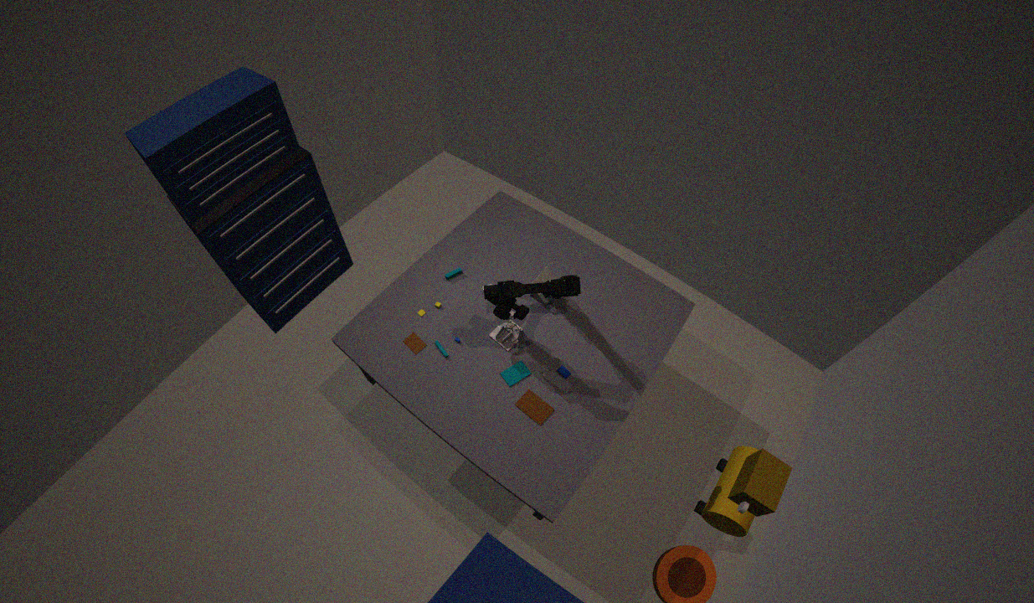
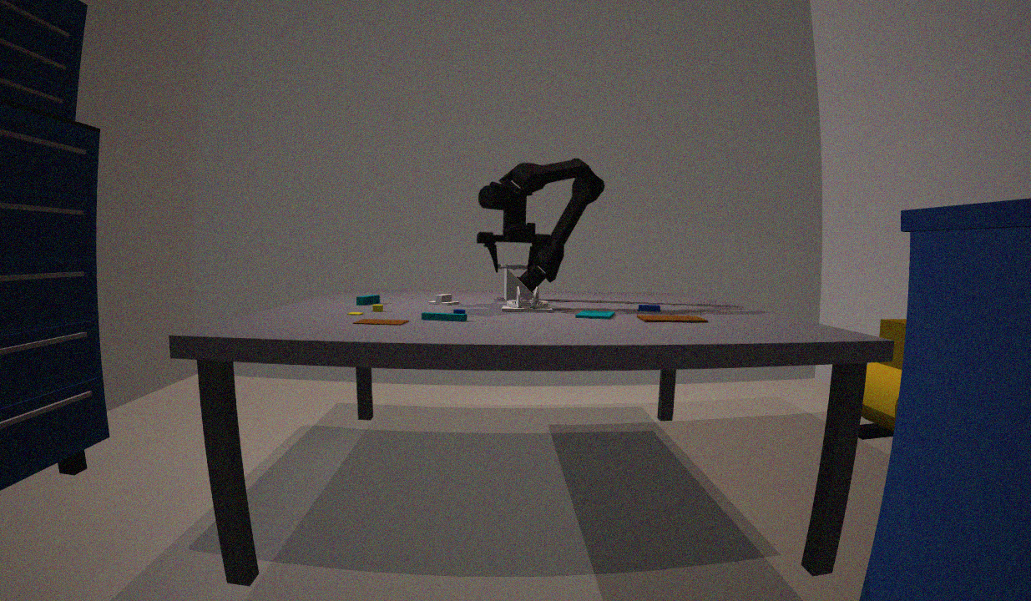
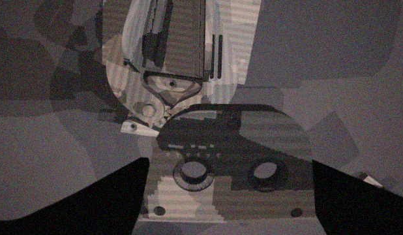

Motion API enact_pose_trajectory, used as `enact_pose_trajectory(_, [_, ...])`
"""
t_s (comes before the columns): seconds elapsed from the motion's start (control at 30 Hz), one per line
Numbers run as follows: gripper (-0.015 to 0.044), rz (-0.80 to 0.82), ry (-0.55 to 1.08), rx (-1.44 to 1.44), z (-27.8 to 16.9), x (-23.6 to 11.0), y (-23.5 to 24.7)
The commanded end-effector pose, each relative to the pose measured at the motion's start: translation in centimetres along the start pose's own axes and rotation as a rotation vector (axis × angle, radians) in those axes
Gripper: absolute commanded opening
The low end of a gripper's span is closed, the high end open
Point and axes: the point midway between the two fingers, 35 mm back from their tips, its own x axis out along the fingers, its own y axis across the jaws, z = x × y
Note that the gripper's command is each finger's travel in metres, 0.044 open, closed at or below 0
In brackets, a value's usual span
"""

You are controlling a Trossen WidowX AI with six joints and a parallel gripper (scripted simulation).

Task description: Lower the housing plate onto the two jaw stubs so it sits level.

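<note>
The pale housing plate has two large round holes and lies across my gripper, which is shut on its two side edges. The plate looks about level. It hangs above the table, over the near edge of the white base. In the wrist view one toothed jaw end shows on the base just beyond the plate's far left edge. The plate hides the part of the base below it. I cannot make out the jaw stubs.
A thin upright panel rises beside the base. A white part lies to its left. A teal plate, an orange plate and a blue block lie to the right.
</note>
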Motion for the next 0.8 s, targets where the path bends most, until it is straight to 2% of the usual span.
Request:
enact_pose_trajectory(0.0, [0.0351,0.013,0.001,0.063,0.1,0.3,1.4])
enact_pose_trajectory(0.2, [0.0351,0.021,0.003,0.139,0.3,0.6,3.1])
enact_pose_trajectory(0.77, [0.0351,0.021,0.003,0.142,0.3,0.6,3.1])
